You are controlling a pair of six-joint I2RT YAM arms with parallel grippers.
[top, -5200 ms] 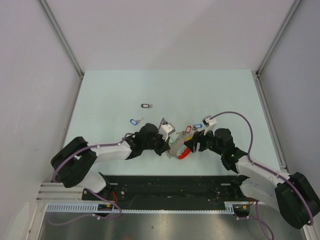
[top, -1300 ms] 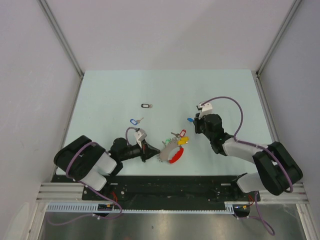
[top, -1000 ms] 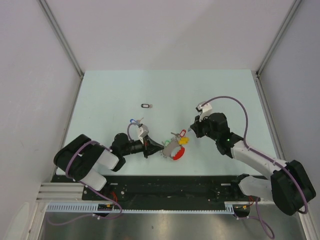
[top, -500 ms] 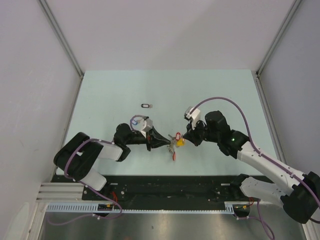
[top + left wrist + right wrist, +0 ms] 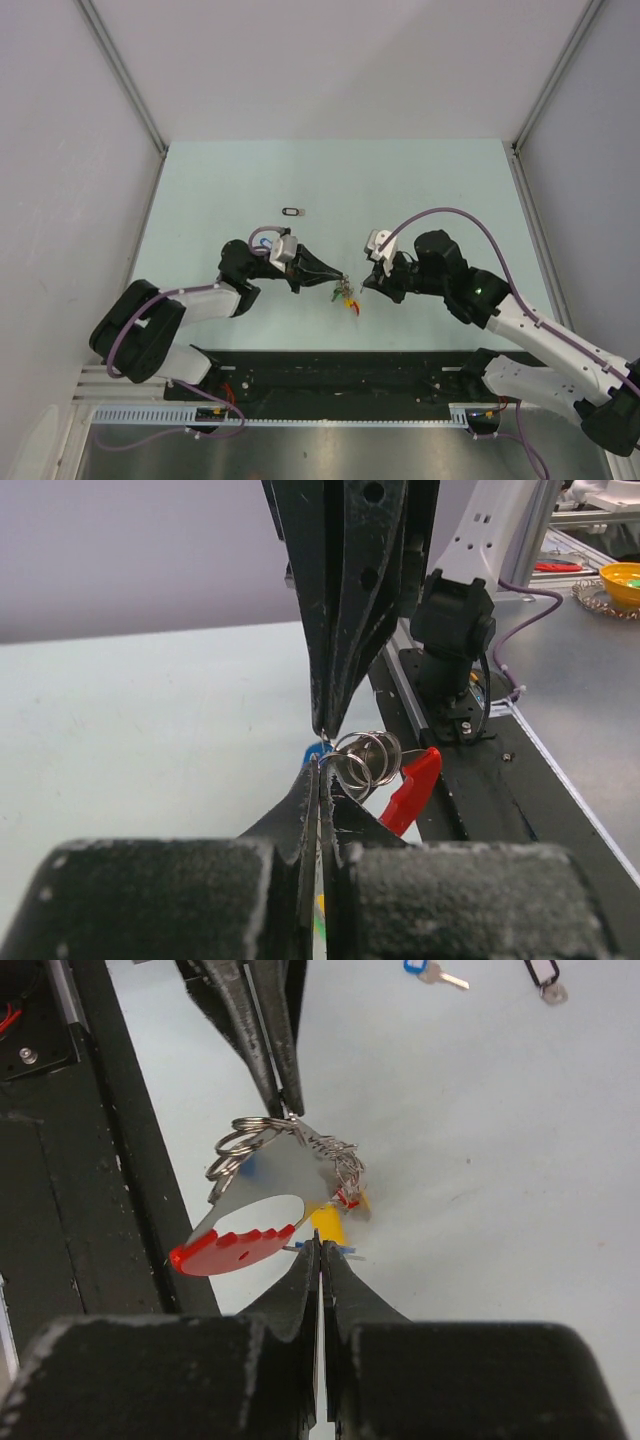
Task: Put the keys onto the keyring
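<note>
1. Keyring (image 5: 346, 294) held up over the counter (image 5: 420, 190), near centre, between left tool (image 5: 332, 278) and right tool (image 5: 366, 286).
2. Left tool (image 5: 320, 780) is clamped shut on its ring.
3. Right tool (image 5: 318, 1250), shut, seemingly pinches a blue key (image 5: 348, 1254); threading next needs the coil parted.

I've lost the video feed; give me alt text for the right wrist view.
The shut right claw pinches a small blue-edged piece, likely a key, beside the yellow tag of the keyring. Opposite, the shut left claw holds the keyring by its wire coils. A blue-tagged key and a black-tagged key lie loose on the table beyond.
</note>
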